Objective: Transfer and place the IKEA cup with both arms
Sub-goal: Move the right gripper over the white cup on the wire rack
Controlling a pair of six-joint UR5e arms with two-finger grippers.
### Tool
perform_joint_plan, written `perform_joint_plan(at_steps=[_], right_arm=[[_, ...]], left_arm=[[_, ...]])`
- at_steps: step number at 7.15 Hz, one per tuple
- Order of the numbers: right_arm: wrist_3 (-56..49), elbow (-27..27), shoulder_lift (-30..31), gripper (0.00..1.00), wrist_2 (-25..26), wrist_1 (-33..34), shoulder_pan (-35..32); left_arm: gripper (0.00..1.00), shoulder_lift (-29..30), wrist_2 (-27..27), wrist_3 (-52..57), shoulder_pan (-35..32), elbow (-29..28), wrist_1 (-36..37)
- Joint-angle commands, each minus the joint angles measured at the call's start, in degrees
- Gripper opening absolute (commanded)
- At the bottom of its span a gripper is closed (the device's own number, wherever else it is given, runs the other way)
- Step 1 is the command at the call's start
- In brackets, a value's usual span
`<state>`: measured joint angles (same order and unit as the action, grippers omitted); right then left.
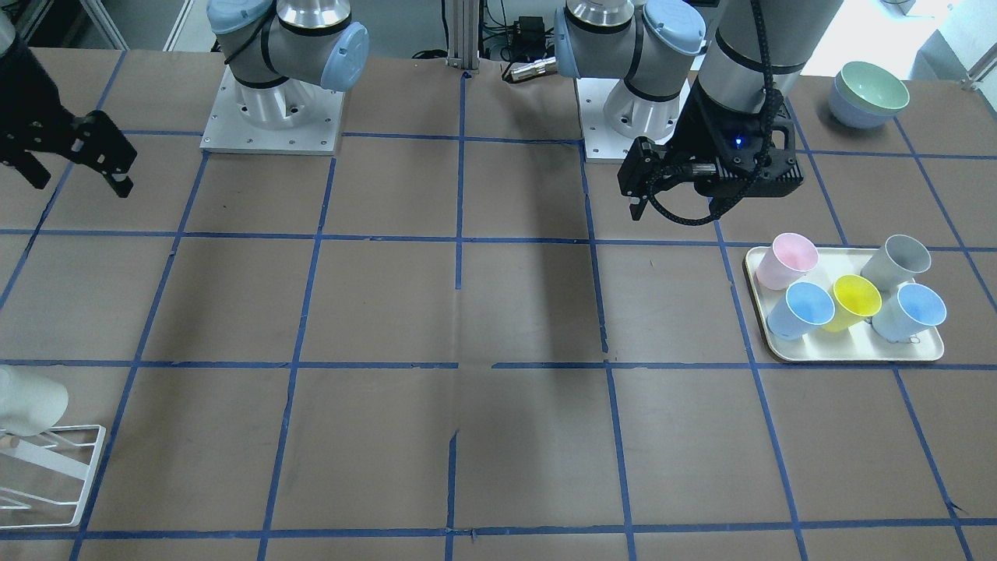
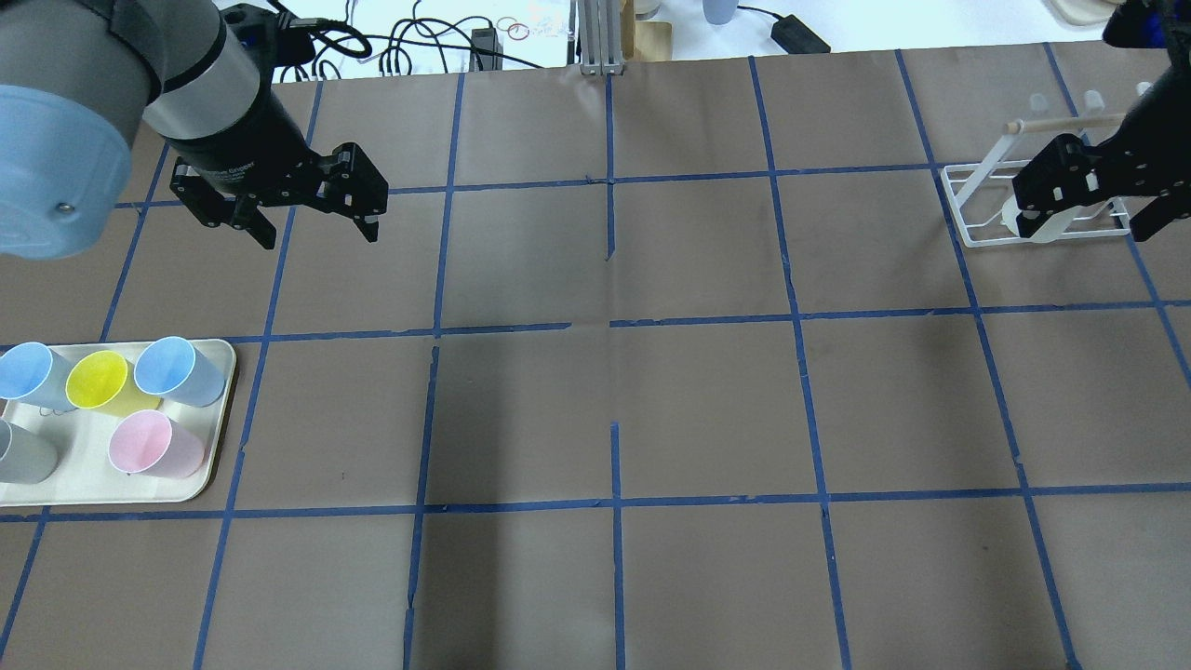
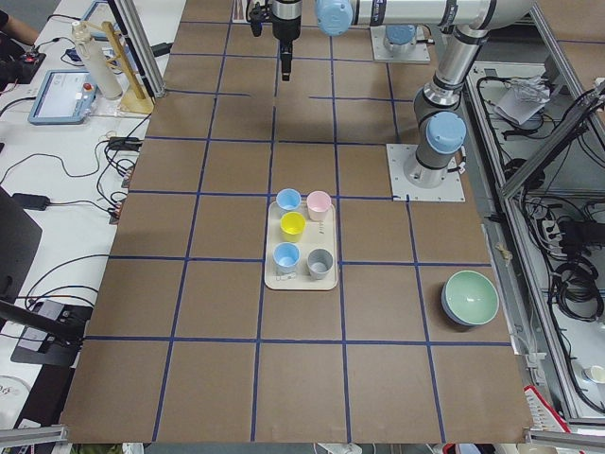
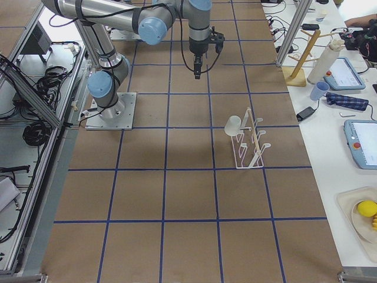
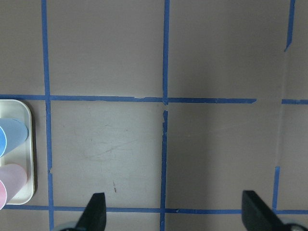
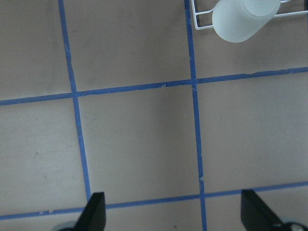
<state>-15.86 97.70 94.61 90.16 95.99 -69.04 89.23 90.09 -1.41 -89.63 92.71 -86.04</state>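
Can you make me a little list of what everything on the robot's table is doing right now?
white cup: hung on the wire rack, tipped sideways
left gripper: open, empty, over bare table near the tray
right gripper: open, empty, up beside the rack
tray: holds a pink cup, grey cup, yellow cup and two blue cups
bowls: green one stacked in a blue one
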Motion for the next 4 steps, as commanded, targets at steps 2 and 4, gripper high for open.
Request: perform_joint_plan(at_steps=[2,4], right_arm=[[-11.1,-0.4,-9.7,1.00,-0.8,12.4,5.1],[-16.5,-0.4,-14.9,1.00,-0.9,20.9,7.2]], left_arm=[[1.00,-0.1,0.0,0.0,0.0,-0.1,-0.1],[1.00,0.0,0.0,0.0,0.1,-0.2,0.0]])
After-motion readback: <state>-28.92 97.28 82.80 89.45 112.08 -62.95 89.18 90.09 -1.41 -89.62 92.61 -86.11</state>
